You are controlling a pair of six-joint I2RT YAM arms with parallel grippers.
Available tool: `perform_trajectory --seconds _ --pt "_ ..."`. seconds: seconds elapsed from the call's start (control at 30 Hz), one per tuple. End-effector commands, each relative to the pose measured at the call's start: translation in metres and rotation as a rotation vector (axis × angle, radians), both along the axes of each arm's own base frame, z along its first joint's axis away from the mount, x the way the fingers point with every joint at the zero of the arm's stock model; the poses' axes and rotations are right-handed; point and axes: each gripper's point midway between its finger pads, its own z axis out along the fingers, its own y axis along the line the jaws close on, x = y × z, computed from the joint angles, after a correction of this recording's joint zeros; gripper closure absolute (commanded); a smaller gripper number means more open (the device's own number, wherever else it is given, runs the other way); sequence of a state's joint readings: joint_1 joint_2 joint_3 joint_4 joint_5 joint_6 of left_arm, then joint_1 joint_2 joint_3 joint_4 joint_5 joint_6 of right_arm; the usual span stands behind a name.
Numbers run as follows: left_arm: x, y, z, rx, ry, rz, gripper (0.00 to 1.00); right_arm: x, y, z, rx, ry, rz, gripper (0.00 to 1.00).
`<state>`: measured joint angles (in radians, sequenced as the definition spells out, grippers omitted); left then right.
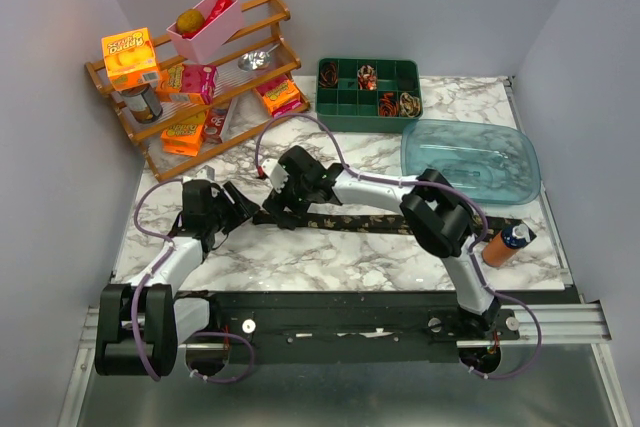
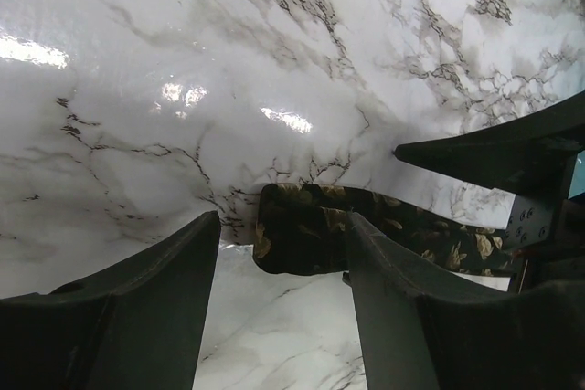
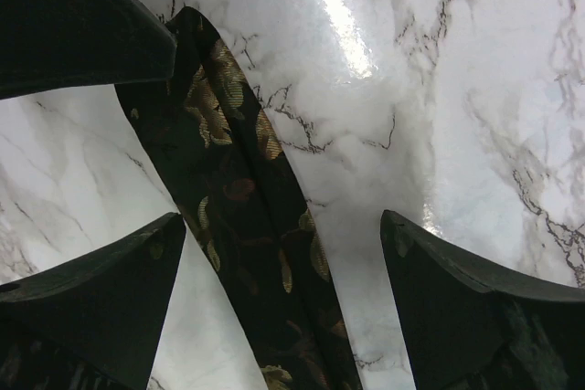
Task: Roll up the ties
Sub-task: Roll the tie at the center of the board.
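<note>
A dark tie (image 1: 380, 221) with a gold leaf pattern lies flat across the marble table (image 1: 300, 257), its left end near both grippers. My left gripper (image 1: 238, 213) is open, and the tie's end (image 2: 302, 239) lies just beyond and between its fingertips (image 2: 196, 235). My right gripper (image 1: 276, 203) is open and straddles the tie (image 3: 238, 198) a little along from that end, without touching it. Small rolled ties (image 1: 388, 104) sit in compartments of the green tray (image 1: 340, 105).
A wooden rack (image 1: 255, 72) with boxes, a can and a pink bin stands at the back left. A clear blue tub (image 1: 470, 159) lies at the right. An orange bottle (image 1: 503, 245) stands by the tie's right end.
</note>
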<state>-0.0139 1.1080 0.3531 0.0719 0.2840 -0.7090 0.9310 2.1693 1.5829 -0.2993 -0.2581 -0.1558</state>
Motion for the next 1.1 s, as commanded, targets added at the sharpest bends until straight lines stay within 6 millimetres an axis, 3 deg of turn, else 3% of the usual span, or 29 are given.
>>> perform_trajectory --seconds 0.0,0.13,0.23,0.4,0.57,0.6,0.8,1.07 --pt "0.001 -0.008 0.008 -0.046 -0.035 -0.031 0.34 -0.002 -0.012 -0.028 -0.104 -0.034 0.010 0.09" --pt "0.002 -0.014 0.008 -0.072 -0.051 -0.056 0.34 -0.007 -0.017 -0.041 -0.134 -0.030 0.019 0.17" --pt "0.003 -0.017 0.008 -0.086 -0.061 -0.067 0.33 -0.013 -0.017 -0.044 -0.131 -0.017 0.030 0.29" --pt "0.003 -0.016 0.003 -0.075 -0.060 -0.070 0.34 -0.020 -0.015 -0.044 -0.115 0.006 0.045 0.46" --pt "0.006 -0.014 -0.001 -0.064 -0.057 -0.064 0.33 -0.025 -0.013 -0.042 -0.102 0.018 0.057 0.53" --pt "0.007 -0.013 -0.001 -0.062 -0.057 -0.064 0.34 -0.026 -0.014 -0.042 -0.101 0.020 0.060 0.60" --pt "0.013 -0.013 -0.004 -0.052 -0.048 -0.067 0.35 -0.031 -0.018 -0.042 -0.101 0.028 0.067 0.63" --pt "0.019 -0.008 -0.007 -0.025 -0.050 -0.058 0.36 -0.039 -0.019 -0.041 -0.090 0.045 0.094 0.61"
